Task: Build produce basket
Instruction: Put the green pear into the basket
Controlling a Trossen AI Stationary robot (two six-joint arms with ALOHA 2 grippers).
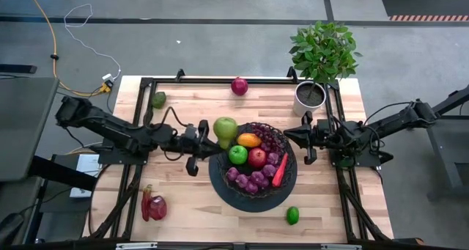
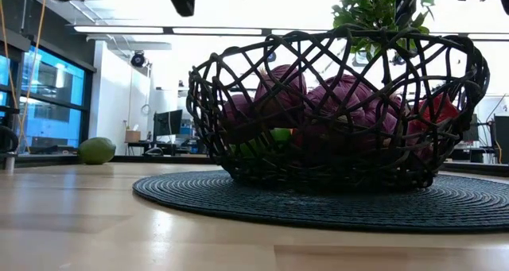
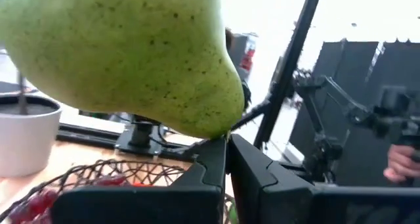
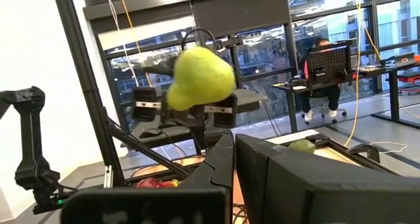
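Note:
The black wire basket [image 1: 287,178] stands on a dark round mat [image 1: 220,184] at mid-table. It holds a green apple, a red apple, purple grapes, an orange-yellow fruit and a red pepper. My left gripper [image 1: 214,141] is shut on a green pear [image 1: 225,127] just beyond the basket's left rim [image 3: 98,168]. The right wrist view shows the pear [image 4: 200,76] above that gripper. My right gripper [image 1: 290,135] is shut and empty, level, over the basket's right rim. My left gripper pinches the pear at its narrow end [image 3: 222,129] with only its fingertips [image 3: 213,155]. Whether they have the flesh or the stem, I cannot tell. The fingers reach about level from the table's left. The pear stands up above them, clear of basket and table.
Loose on the table are an avocado [image 1: 158,99] far left, a red onion [image 1: 239,86] at the far edge, a red pepper [image 1: 154,206] near left and a lime [image 1: 292,215] near the front. A potted plant [image 1: 311,94] stands far right. A person sits in the room behind.

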